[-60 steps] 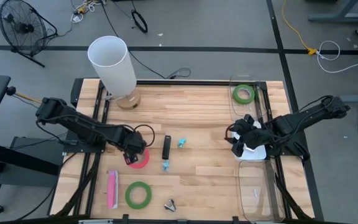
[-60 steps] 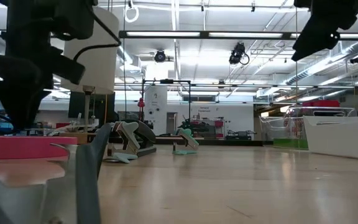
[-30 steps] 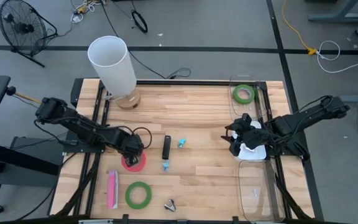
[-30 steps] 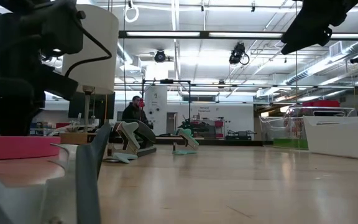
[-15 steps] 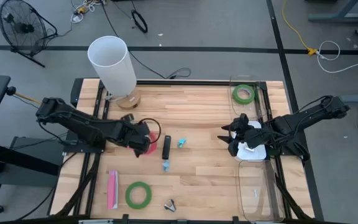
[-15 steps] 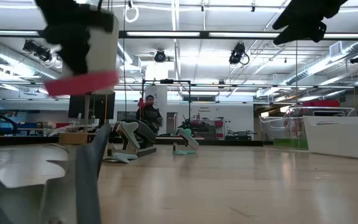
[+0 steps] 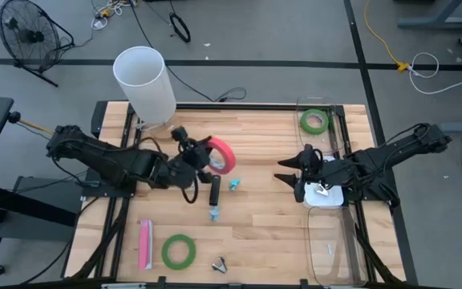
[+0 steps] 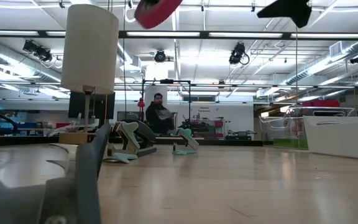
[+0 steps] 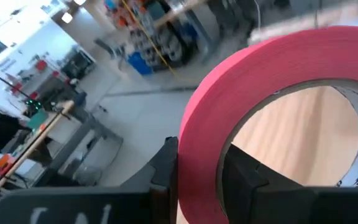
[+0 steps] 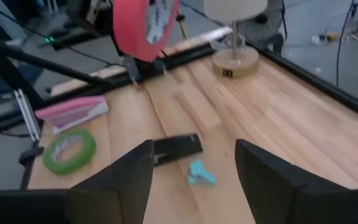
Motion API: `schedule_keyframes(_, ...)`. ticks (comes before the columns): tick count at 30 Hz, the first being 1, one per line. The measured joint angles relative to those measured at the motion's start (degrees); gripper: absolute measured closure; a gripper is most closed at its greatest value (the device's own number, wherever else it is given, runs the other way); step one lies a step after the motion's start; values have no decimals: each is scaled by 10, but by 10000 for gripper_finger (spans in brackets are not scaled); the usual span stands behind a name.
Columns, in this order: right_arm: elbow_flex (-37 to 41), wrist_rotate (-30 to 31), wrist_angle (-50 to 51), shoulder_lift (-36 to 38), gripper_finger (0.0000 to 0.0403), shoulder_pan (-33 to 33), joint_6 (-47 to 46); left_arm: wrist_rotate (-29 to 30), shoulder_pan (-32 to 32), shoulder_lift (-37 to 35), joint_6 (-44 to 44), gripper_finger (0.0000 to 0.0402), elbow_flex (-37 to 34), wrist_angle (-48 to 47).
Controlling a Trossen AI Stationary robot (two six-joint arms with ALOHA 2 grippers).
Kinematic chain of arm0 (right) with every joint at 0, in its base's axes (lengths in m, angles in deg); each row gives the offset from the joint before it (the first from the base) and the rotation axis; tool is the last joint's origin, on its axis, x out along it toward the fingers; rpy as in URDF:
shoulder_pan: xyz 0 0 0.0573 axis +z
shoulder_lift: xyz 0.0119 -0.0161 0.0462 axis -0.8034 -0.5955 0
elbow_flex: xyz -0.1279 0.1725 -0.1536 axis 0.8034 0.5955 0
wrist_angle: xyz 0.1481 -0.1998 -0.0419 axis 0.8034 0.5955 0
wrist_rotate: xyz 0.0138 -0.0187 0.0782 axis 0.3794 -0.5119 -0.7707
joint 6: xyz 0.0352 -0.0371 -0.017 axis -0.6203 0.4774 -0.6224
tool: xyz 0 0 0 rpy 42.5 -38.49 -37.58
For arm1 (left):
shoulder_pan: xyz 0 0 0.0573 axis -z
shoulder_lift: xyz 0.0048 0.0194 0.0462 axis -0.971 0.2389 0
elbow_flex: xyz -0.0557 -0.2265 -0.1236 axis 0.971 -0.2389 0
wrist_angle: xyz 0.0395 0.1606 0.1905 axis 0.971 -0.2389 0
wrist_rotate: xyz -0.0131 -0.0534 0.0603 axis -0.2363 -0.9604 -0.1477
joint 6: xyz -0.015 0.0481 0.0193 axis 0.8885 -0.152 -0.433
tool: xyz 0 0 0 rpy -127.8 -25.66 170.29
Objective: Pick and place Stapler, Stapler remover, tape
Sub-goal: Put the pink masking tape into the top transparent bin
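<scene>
The left gripper (image 7: 205, 157) is carrying the red-pink ring-shaped tape roll (image 7: 221, 154) clamped edgewise in its jaws; tilting could slip it. The right gripper (image 7: 289, 170) is waiting with its jaws apart.

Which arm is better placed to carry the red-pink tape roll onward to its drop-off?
The left. Its end effector is shut on the red-pink tape roll, held in the air above the table. The right end effector is open and empty, hovering by the clear bin on its own side.
</scene>
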Motion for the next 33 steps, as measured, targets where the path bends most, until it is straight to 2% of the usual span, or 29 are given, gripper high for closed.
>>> schedule_keyframes(9, -1, 52, -78, -5, 179, -8, 48, 27, -40, 47, -76, 319, 0, 164)
schedule_keyframes(18, -1, 61, -168, -74, 179, -44, 115, 29, -73, 136, -194, 319, -1, 326)
schedule_keyframes(26, -1, 70, -201, -109, 179, -75, 123, 37, -66, 138, -204, 319, -1, 335)
schedule_keyframes(30, -1, 11, -256, -120, 179, -90, 126, 38, -62, 138, -207, 319, -1, 337)
schedule_keyframes(33, -1, -3, -282, -130, 179, -99, 141, 36, -62, 138, -206, 319, -1, 338)
